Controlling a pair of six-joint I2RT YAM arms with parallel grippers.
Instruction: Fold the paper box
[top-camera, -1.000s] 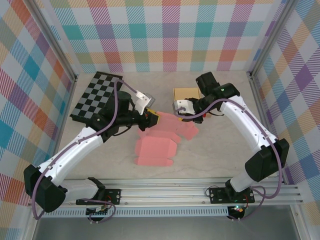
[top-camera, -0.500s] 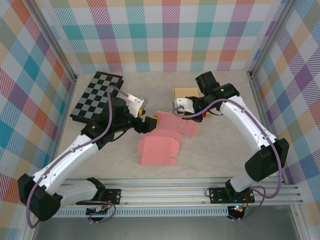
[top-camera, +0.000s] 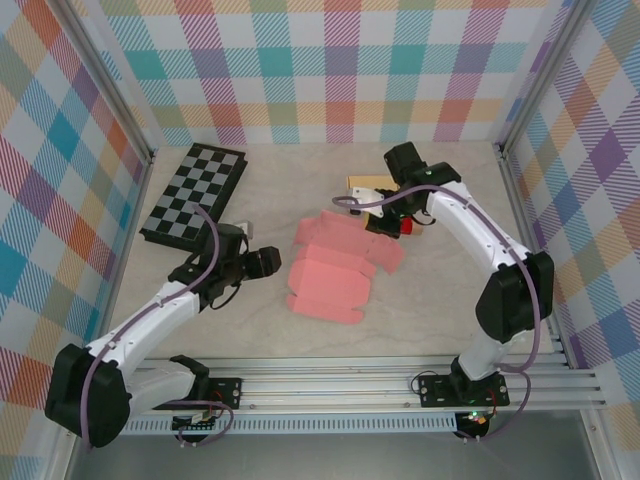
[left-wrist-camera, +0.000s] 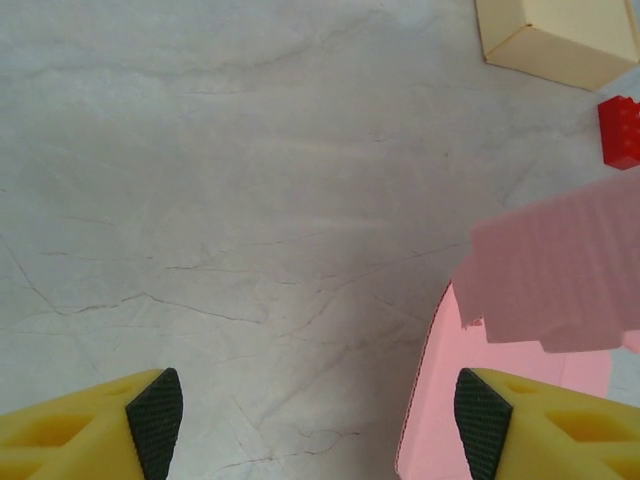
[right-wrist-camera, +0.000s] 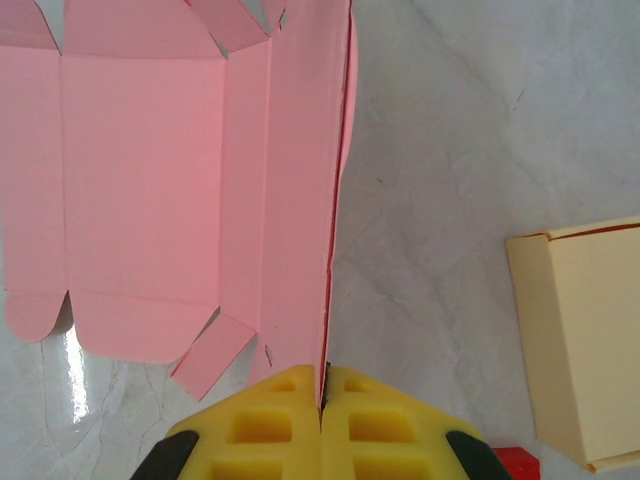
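Observation:
The pink paper box (top-camera: 335, 270) lies unfolded and partly flat in the middle of the table, its flaps spread out. My right gripper (top-camera: 385, 222) is at its far right side and is shut on a raised pink edge panel (right-wrist-camera: 300, 200), which stands upright between the yellow fingers (right-wrist-camera: 323, 395). My left gripper (top-camera: 268, 262) hovers low just left of the box, open, nothing between its black pads (left-wrist-camera: 150, 425). In the left wrist view the pink box (left-wrist-camera: 560, 270) reaches in from the right, beside the right pad.
A checkerboard (top-camera: 192, 195) lies at the back left. A tan cardboard box (top-camera: 365, 185) sits behind the right gripper, with a small red brick (top-camera: 407, 227) beside it. Plaid walls close in the table on three sides.
My left gripper let go of the pink paper, opened, and drew back left toward the near side. The paper shifted a little right and the right gripper keeps its hold.

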